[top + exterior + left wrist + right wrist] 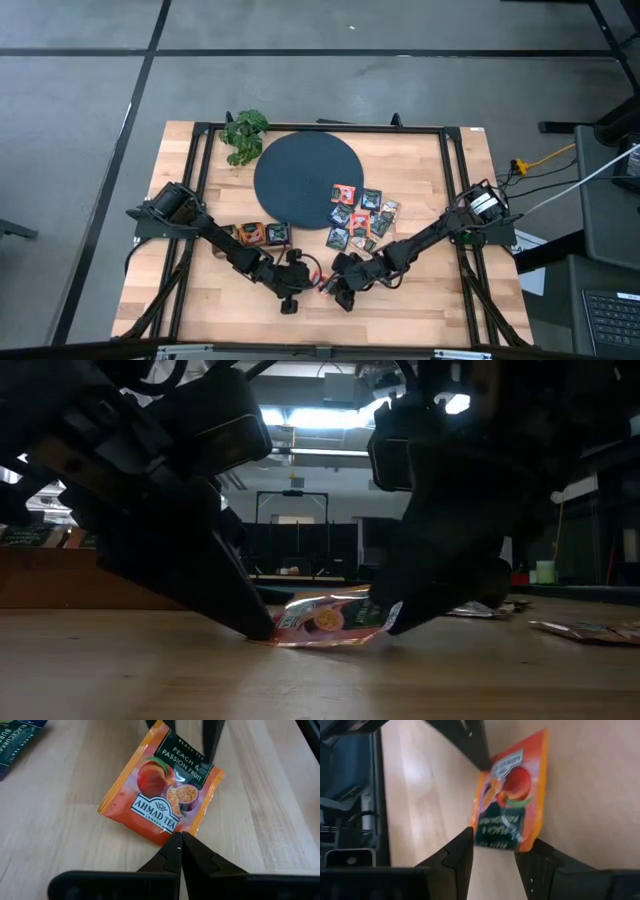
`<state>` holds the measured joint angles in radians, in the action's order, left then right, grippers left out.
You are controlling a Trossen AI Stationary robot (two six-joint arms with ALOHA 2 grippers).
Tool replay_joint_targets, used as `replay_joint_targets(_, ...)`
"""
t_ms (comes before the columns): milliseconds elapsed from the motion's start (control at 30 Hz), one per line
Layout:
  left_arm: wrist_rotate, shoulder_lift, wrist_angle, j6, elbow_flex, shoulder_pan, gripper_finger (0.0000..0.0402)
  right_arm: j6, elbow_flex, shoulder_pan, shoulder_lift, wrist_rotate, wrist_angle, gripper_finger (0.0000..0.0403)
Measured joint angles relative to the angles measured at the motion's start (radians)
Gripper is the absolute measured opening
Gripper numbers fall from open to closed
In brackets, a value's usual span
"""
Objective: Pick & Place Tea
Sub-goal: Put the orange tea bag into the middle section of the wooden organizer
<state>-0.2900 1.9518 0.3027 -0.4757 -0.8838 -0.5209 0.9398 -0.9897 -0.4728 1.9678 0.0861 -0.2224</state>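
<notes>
One orange-red tea sachet with a dark green label lies on the wood near the table's near edge, between both grippers. In the low view the sachet bows up slightly. My left gripper is shut, with its tips at the sachet's orange edge. My right gripper is open. Its fingers stand on either side of the sachet's dark green end, opposite the left gripper. Several more sachets lie by the dark disc. My left gripper touches the sachet's orange edge, just below the white brand label, with its shut fingertips. It comes slanting down from the table's left. The sachet lies on the table. My right gripper's fingers flank the dark green end; whether they touch it, I cannot tell.
The leafy plant stands at the disc's far left. Two sachets lie beside the left arm, and a dark blue sachet lies close by. A brown wooden tray stands at the left of the low view. Bare wood lies along the near edge.
</notes>
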Motion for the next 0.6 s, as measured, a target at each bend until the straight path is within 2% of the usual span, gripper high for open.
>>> replay_joint_targets(167,-0.005,0.001,0.016,0.0,0.0,0.0,0.0002,-0.028,0.0,0.005,0.0,0.039,0.002,0.0117)
replay_joint_targets(400,-0.03,0.003,0.04,0.0,0.002,0.001,0.001,-0.11,0.0,0.01,0.0,0.045,0.003,0.0012)
replay_joint_targets(600,-0.027,-0.027,0.055,-0.024,0.003,0.001,0.0021,-0.152,0.0,0.01,0.0,0.03,0.063,0.0006)
